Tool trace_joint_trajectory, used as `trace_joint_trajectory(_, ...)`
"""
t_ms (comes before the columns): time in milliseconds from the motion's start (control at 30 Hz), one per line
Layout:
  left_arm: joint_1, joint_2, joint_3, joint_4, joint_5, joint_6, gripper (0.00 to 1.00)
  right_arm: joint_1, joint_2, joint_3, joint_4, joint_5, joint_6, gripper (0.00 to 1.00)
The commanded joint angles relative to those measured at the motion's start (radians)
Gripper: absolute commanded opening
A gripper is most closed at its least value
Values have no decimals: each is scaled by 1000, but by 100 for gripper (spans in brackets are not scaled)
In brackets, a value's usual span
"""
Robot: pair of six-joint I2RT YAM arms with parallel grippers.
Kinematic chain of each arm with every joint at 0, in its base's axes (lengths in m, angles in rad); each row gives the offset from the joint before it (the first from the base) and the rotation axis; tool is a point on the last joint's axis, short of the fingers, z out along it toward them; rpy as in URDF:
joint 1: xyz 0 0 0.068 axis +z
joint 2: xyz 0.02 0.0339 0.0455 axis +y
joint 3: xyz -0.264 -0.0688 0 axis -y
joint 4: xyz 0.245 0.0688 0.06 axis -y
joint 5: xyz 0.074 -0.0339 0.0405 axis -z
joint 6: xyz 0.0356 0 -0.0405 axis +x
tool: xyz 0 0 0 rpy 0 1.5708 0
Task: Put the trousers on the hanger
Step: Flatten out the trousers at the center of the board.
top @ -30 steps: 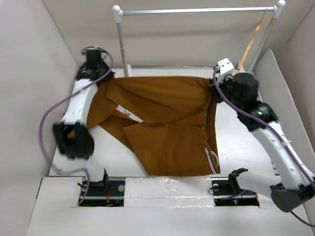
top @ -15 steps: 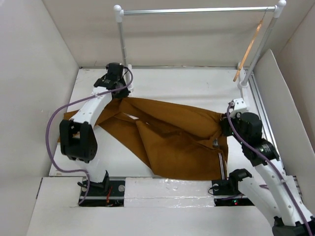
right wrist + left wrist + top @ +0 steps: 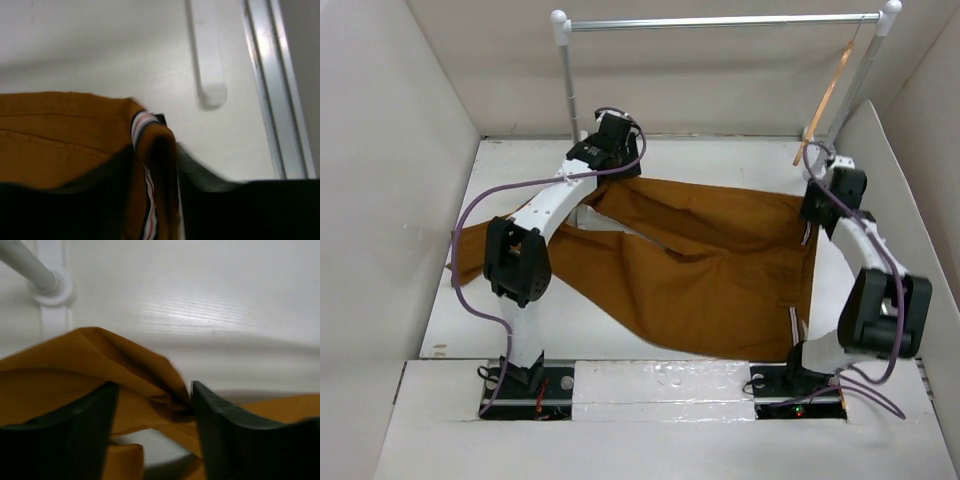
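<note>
White walled table bears long rust-brown cloth trousers; left gripper gapes around a fold, right gripper grip I cannot tell.

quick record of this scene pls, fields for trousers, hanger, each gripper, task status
trousers: spread rumpled on the table
hanger: hanging at the right end of the rail, nothing on it
left gripper: jaws apart, a cloth fold loose between them
right gripper: striped waistband between its fingers, grip unclear
task status: trousers not yet on hanger
</note>
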Motion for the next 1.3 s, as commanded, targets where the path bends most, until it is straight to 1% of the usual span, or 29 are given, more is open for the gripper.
trace_joint_trajectory(0, 71, 22, 81, 0, -30, -8, 70, -37, 121, 180, 174, -7, -51, 58)
trace_joint_trajectory(33, 71, 23, 94, -21, -33, -5, 78, -37, 170, 251, 121, -7, -54, 78)
trace_joint_trajectory(67, 71, 20, 89, -41, -59, -3, 82, -37, 185, 285, 76, -39, -59, 82)
trace_joint_trajectory(133, 71, -48, -1, -24, -68, 12, 85, -37, 180, 285, 42, -85, -80, 85)
trace_joint_trajectory(167, 71, -118, -39, 9, -87, 21, 85, -37, 132, 259, 47, -98, -77, 86)
trace_joint_trajectory(233, 71, -199, -159, 37, -101, 55, 84, -37, 60, 175, 68, -154, -56, 87)
trace_joint_trajectory(300, 71, -338, -243, 60, -159, 61, 83, 13, -93, 36, 70, -176, -34, 84)
trace_joint_trajectory(333, 71, -385, -341, 60, -180, 48, 80, 43, -147, -15, 73, -179, -30, 74)
trace_joint_trajectory(367, 71, -484, -392, 63, -224, 25, 79, 76, -205, -105, 73, -185, -27, 67)
trace_joint_trajectory(400, 88, -532, -449, 62, -240, -4, 77, 160, -310, -142, 68, -193, -18, 52)
trace_joint_trajectory(433, 117, -575, -563, 60, -243, -44, 73, 210, -360, -175, 38, -201, -13, 12)
trace_joint_trajectory(467, 158, -623, -618, 49, -196, -145, 70, 259, -397, -201, 19, -204, -7, 0)
trace_joint_trajectory(500, 211, -705, -674, 49, -150, -201, 67, 368, -464, -245, 10, -213, 2, 0)
trace_joint_trajectory(533, 352, -741, -795, 51, -103, -247, 65, 424, -485, -261, 2, -230, 4, 0)
trace_joint_trajectory(567, 435, -811, -851, 81, 33, -323, 65, 479, -497, -267, -11, -230, 6, 0)
trace_joint_trajectory(600, 518, -844, -910, 98, 101, -350, 66, 532, -502, -261, -22, -231, -4, 0)
trace_joint_trajectory(633, 652, -864, -995, 112, 150, -371, 69, 629, -480, -249, -36, -259, -25, 0)
trace_joint_trajectory(667, 704, -872, -1032, 112, 160, -399, 70, 724, -430, -194, -97, -280, -80, 1)
trace_joint_trajectory(700, 704, -867, -1032, 112, 160, -405, 70, 725, -430, -193, -98, -280, -112, 1)
trace_joint_trajectory(733, 720, -861, -1055, 112, 160, -408, 72, 832, -366, -137, -128, -299, -141, 16)
trace_joint_trajectory(800, 804, -847, -1075, 135, 211, -414, 74, 937, -289, -70, -176, -297, -236, 33)
trace_joint_trajectory(833, 825, -843, -1103, 146, 240, -423, 74, 987, -250, -22, -168, -302, -263, 55)
trace_joint_trajectory(867, 867, -826, -1113, 169, 251, -428, 75, 1074, -163, -2, -150, -306, -281, 62)
trace_joint_trajectory(900, 882, -812, -1124, 181, 252, -430, 76, 1104, -108, 26, -142, -313, -321, 67)
trace_joint_trajectory(933, 895, -781, -1127, 204, 251, -430, 81, 1153, -6, 85, -103, -314, -344, 72)
trace_joint_trajectory(1067, 895, -691, -1100, 226, 284, -434, 86, 1207, 184, 231, -18, -313, -360, 74)
trace_joint_trajectory(1133, 895, -663, -1109, 246, 297, -459, 87, 1216, 316, 294, 28, -311, -361, 76)
trace_joint_trajectory(1200, 895, -629, -1124, 299, 294, -491, 87, 1225, 449, 395, 39, -285, -360, 76)
trace_joint_trajectory(1267, 895, -593, -1124, 342, 292, -506, 87, 1225, 524, 458, 27, -251, -366, 76)
